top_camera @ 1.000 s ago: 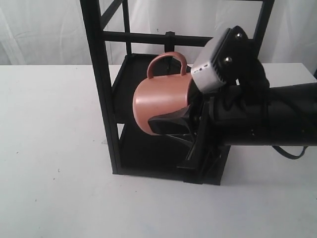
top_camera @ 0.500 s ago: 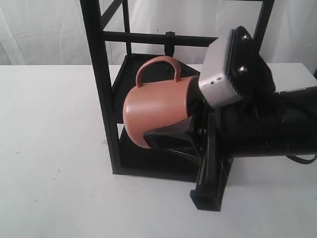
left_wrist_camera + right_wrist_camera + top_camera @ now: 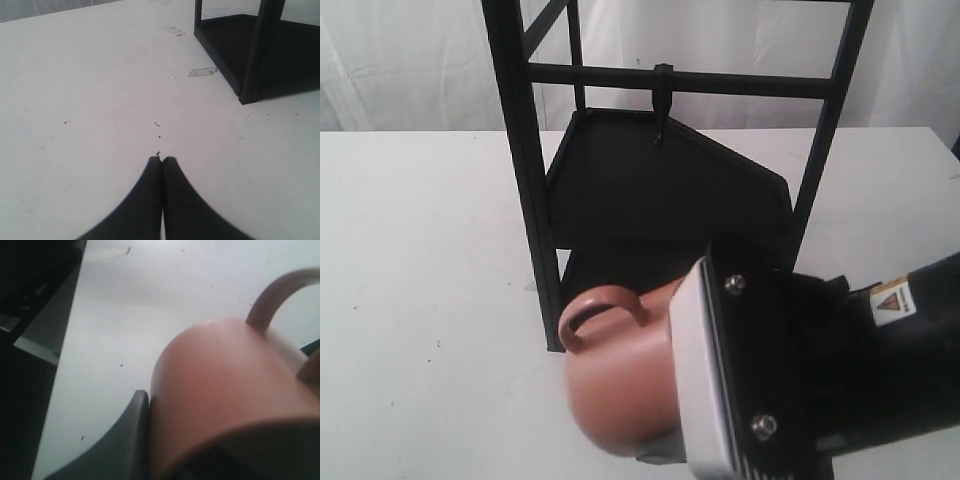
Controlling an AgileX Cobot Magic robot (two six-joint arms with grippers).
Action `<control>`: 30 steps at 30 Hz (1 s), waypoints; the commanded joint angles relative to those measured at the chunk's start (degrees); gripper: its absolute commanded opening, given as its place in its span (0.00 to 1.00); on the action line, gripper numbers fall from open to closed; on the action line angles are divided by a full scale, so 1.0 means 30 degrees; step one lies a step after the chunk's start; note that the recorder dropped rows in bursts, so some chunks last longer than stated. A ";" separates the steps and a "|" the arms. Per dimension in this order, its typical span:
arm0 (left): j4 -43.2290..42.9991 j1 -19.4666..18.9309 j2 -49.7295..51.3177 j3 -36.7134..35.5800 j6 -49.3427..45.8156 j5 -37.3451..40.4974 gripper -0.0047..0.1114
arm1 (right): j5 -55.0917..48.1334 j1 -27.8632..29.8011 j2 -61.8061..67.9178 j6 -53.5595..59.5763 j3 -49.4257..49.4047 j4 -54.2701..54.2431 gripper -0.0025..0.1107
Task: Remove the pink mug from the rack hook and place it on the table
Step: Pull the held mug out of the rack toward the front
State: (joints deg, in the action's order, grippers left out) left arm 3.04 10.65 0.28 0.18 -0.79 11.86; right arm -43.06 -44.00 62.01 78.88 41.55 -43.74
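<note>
The pink mug point(image 3: 618, 385) lies on its side with the handle up, out in front of the rack point(image 3: 524, 180), high over the table point(image 3: 420, 300). My right gripper point(image 3: 200, 410) is shut on the pink mug point(image 3: 225, 385). One of its fingers point(image 3: 131, 440) presses the mug's wall; the other is hidden behind the mug. The rack hook point(image 3: 662, 108) hangs bare from the crossbar. My left gripper point(image 3: 162, 159) is shut with nothing in it, over the white table point(image 3: 100, 90) and away from the rack.
The right arm's silver wrist camera housing point(image 3: 715, 380) and black forearm point(image 3: 880, 360) fill the lower right. The rack's corner post point(image 3: 257, 50) and bottom shelf point(image 3: 225, 40) stand well away from the left gripper. A scrap of clear tape point(image 3: 202, 72) lies on the table.
The right gripper has drawn the pink mug off the hook, out of the rack toward the camera and downward. The hook now hangs bare.
</note>
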 commanded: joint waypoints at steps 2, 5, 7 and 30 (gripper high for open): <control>-0.0031 0.0022 -0.0095 -0.0059 0.0113 0.0077 0.04 | 0.0237 -0.1414 0.0657 -0.3577 0.0225 0.3273 0.02; -0.0031 0.0022 -0.0095 -0.0059 0.0113 0.0077 0.04 | -0.0136 -0.1950 0.1452 -0.6047 0.0550 0.5651 0.02; -0.0031 0.0022 -0.0095 -0.0059 0.0113 0.0077 0.04 | -0.0739 -0.2196 0.2091 -0.7782 0.1127 0.6949 0.02; -0.0031 0.0022 -0.0095 -0.0059 0.0113 0.0077 0.04 | -0.4184 -0.4349 0.7993 -1.2563 0.4418 1.2178 0.02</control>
State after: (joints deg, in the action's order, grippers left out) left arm 3.04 10.65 0.28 0.18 -0.79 11.86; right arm -57.09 -56.90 85.41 43.65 54.28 -9.57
